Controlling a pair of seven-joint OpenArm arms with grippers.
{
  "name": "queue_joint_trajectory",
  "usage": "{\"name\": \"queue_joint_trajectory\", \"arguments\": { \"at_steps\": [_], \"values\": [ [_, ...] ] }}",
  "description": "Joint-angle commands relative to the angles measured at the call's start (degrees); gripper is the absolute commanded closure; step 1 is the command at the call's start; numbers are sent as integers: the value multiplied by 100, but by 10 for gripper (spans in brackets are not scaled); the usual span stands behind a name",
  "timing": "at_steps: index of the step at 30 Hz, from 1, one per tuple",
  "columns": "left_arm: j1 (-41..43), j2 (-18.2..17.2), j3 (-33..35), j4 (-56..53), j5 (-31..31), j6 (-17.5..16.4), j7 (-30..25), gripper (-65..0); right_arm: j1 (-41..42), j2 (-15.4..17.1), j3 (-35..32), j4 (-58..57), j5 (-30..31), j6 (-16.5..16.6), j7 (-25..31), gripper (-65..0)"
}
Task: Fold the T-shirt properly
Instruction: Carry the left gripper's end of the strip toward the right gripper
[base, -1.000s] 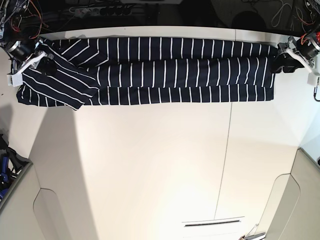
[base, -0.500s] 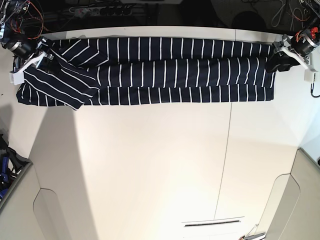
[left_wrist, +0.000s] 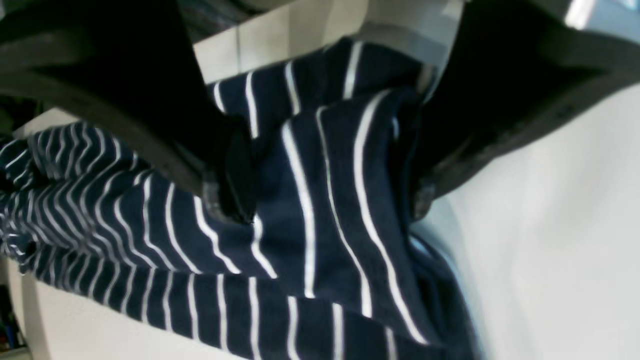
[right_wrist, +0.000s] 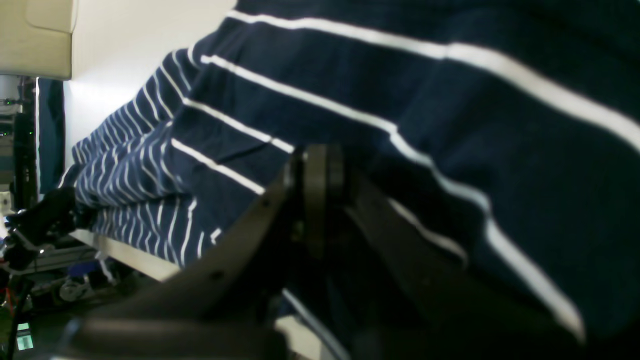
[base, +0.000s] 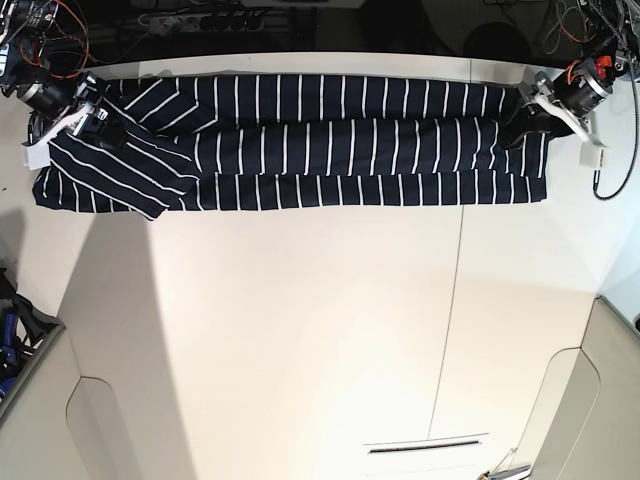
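Observation:
The T-shirt, dark navy with thin white stripes, lies as a long folded band along the table's far edge. My left gripper is over its right end. In the left wrist view its two dark fingers stand apart on either side of a raised ridge of striped cloth. My right gripper is on the sleeve end at the left. In the right wrist view its dark fingers meet at a point over the cloth, which lies beneath them.
The white table stretches toward the camera with a seam right of centre. Cables and dark gear lie behind the far edge. Beige panels stand at both front corners.
My left gripper has moved left from beside the shirt's right end onto the cloth. My right gripper has shifted slightly right onto the sleeve. The shirt lies much as before.

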Motion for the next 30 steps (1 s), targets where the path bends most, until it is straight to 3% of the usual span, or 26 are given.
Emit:
{"name": "queue_joint_trajectory", "arguments": {
  "at_steps": [1, 2, 6, 7, 15, 22, 30],
  "values": [
    [-20, -35, -11, 52, 2, -69, 42, -404, 11, 94, 42, 74, 181, 24, 31, 0],
    [-59, -17, -11, 52, 4, -69, 46, -360, 13, 94, 42, 74, 214, 24, 31, 0],
    [-216, -2, -13, 52, 4, -69, 44, -32, 15, 96, 42, 83, 273, 26, 28, 0],
    [-267, -2, -13, 55, 4, -69, 22, 0, 13, 96, 42, 92, 308, 26, 24, 0],
    [-579, -4, -160, 411, 11, -69, 4, 0, 11, 94, 518, 636, 555, 85, -105, 0],
    [-575, -2, -393, 1462, 479, -69, 9, 0, 15, 96, 1303, 1241, 560, 79, -118, 0],
    [-544, 0, -151, 2745, 514, -69, 251, 0, 13, 94, 1438, 1270, 509, 81, -118, 0]
  ]
}}
